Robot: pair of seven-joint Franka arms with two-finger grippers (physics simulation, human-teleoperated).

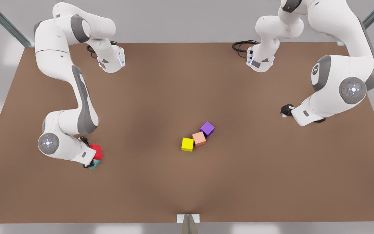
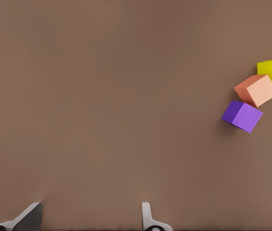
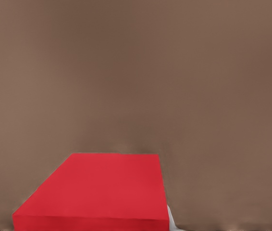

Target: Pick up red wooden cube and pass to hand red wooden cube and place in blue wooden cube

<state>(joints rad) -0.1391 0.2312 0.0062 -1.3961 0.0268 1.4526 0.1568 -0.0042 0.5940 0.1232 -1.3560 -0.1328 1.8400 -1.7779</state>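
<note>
Red wooden cube, blue wooden cube, brown table.

Two white arms with grey joint bands; round grey end caps with white markings; black cables; black grippers.

Even, soft overhead light; faint shadows under cubes.

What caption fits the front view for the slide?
Right gripper holds the red cube over the teal cube; left gripper waits, open.
</note>
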